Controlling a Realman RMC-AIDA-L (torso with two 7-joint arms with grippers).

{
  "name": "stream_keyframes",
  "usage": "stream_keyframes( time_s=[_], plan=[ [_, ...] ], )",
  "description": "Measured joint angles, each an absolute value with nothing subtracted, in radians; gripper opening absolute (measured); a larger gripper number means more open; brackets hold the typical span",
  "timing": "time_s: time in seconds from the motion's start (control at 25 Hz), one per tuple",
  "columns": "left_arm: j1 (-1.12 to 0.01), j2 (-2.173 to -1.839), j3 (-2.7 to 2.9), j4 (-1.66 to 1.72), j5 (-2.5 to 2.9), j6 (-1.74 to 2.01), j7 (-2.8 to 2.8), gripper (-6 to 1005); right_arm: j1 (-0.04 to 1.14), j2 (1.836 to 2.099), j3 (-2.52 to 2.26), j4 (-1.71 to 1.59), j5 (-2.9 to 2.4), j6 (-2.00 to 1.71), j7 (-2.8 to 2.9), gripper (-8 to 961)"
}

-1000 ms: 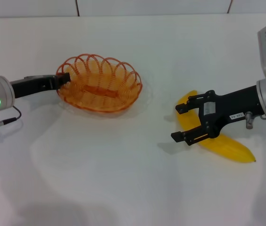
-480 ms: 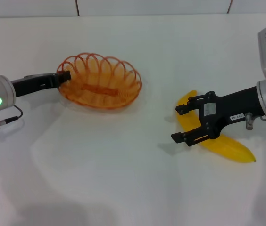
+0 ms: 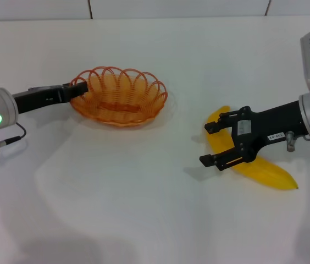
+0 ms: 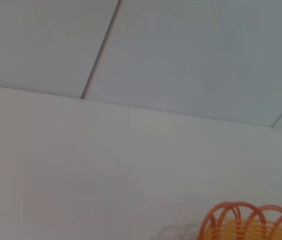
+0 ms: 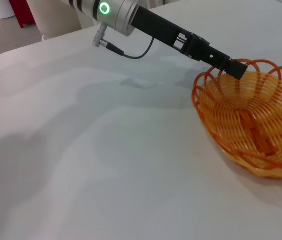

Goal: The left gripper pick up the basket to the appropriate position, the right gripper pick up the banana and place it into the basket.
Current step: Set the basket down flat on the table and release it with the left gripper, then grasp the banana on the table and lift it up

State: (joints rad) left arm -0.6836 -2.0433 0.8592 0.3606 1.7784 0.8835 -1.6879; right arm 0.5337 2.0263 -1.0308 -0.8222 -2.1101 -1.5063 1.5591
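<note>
The orange wire basket (image 3: 121, 99) is in the middle-left of the head view. My left gripper (image 3: 77, 89) is opening at its left rim and letting go of it. The basket also shows in the right wrist view (image 5: 251, 125) with the left gripper (image 5: 233, 69) on its rim, and its rim shows in the left wrist view (image 4: 251, 225). The yellow banana (image 3: 266, 172) lies on the white table (image 3: 144, 192) at the right. My right gripper (image 3: 205, 144) is open, its fingers astride the banana's middle, above it.
The white table ends at a wall with tile seams at the back (image 3: 90, 8). A cable (image 3: 9, 138) hangs from the left arm's wrist over the table.
The left gripper has shifted the basket slightly right and up, and its rim now sits more level. The right gripper and the banana have not moved.
</note>
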Motion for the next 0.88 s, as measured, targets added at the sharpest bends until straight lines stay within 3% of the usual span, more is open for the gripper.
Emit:
stream_keyframes(
  time_s=[0.12, 0.32, 0.88],
  plan=[
    [-0.676, -2.042, 0.859, 0.368, 1.777, 0.889, -1.688, 390, 0.531, 2.026, -1.031, -0.822, -2.111, -1.506, 1.559, 879],
    [-0.619, -2.039, 0.857, 0.447, 1.777, 0.934, -1.694, 591, 0.525, 2.026, -0.999, -0.828, -2.108, -1.506, 1.558, 879],
    [-0.453, -2.042, 0.960, 0.711, 1.755, 1.103, -1.564, 596, 0.523, 2.028, -0.963, -0.830, -2.104, -1.505, 1.551, 879]
  ],
)
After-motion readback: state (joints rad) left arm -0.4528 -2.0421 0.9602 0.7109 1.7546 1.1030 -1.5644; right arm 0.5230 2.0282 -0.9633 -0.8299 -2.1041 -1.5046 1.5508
